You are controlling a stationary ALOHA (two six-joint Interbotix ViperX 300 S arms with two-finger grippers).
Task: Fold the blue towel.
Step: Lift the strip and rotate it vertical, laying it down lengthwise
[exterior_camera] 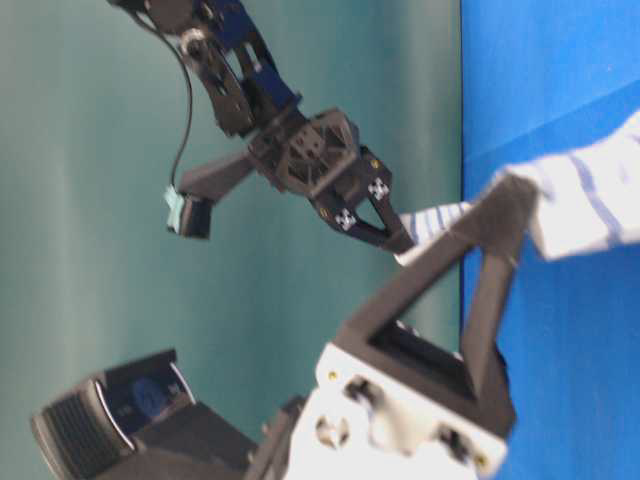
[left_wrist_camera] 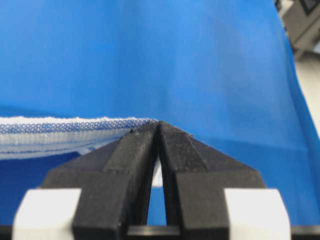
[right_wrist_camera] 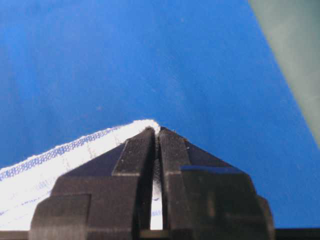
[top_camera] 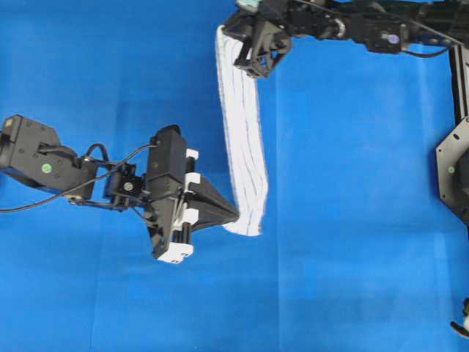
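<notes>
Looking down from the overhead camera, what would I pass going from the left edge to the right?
Left arm's black body → left gripper, pinching the towel's lower end → blue towel, a narrow striped strip → right arm, reaching in along the top, on the blue sheet.

no readable text, labels, brands or numbers in any view

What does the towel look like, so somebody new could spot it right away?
Look across the plain solid-blue sheet covering the table. Between the left gripper and right gripper stretches the blue towel, each pinching one end. Only it is white, with thin blue stripes.
</notes>
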